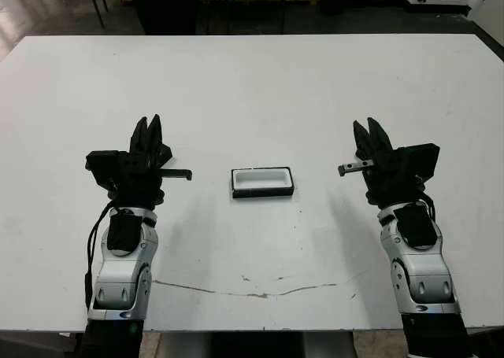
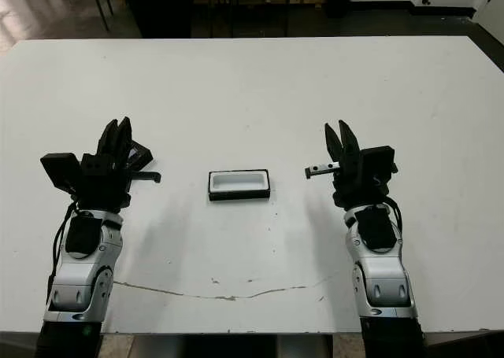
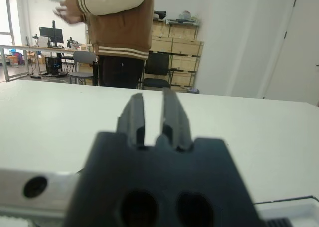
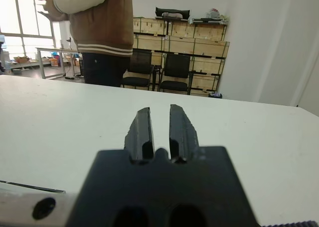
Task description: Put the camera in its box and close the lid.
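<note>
Nearest us, our left gripper [image 1: 149,127] and right gripper [image 1: 369,130] hover above the table [image 1: 260,90], each with fingers parted by a narrow gap, holding nothing. Between them lies the box [image 1: 262,182], open, white lining showing. Beyond the far edge stands a person [image 4: 99,32].

Person [image 3: 119,32] beyond white table [image 1: 252,83]

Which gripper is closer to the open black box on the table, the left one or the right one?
Roughly equal, with the right gripper perhaps slightly nearer. The box lies between the arms; the left gripper is off to its left, the right gripper off to its right, both slightly beyond it.
</note>
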`<state>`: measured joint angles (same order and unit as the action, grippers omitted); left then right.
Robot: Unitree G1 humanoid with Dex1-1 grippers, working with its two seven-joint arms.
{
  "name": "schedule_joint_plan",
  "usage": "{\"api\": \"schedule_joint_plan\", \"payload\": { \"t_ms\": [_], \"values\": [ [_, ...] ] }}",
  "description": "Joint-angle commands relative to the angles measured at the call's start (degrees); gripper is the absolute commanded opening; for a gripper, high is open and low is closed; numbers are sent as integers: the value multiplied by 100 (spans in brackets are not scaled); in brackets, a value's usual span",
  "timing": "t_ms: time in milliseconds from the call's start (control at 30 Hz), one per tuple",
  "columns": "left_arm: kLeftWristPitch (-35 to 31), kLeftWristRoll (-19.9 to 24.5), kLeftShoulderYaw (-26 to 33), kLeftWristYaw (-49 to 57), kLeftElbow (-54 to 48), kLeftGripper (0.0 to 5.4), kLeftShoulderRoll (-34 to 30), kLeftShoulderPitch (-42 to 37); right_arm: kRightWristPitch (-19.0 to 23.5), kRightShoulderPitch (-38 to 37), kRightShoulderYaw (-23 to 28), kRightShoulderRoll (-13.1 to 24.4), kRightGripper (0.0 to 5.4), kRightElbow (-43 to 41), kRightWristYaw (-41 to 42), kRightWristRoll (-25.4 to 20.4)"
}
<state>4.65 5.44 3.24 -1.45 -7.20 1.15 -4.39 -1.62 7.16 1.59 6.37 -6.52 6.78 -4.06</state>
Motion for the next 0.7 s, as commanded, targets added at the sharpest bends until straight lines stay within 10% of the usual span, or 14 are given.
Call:
{"api": "schedule_joint_plan", "payload": {
  "t_ms": [33,500,700],
  "values": [
    [-69,-41,8,20,70,2,-39,85,70,-72,29,16,0,45,9,2],
    [-76,-10,12,31,42,2,-20,95,92,13,178,220,0,-28,283,-165],
    [-104,-19,32,31,10,2,-45,115,584,342,617,1185,0,-324,1042,-476]
  ]
}}
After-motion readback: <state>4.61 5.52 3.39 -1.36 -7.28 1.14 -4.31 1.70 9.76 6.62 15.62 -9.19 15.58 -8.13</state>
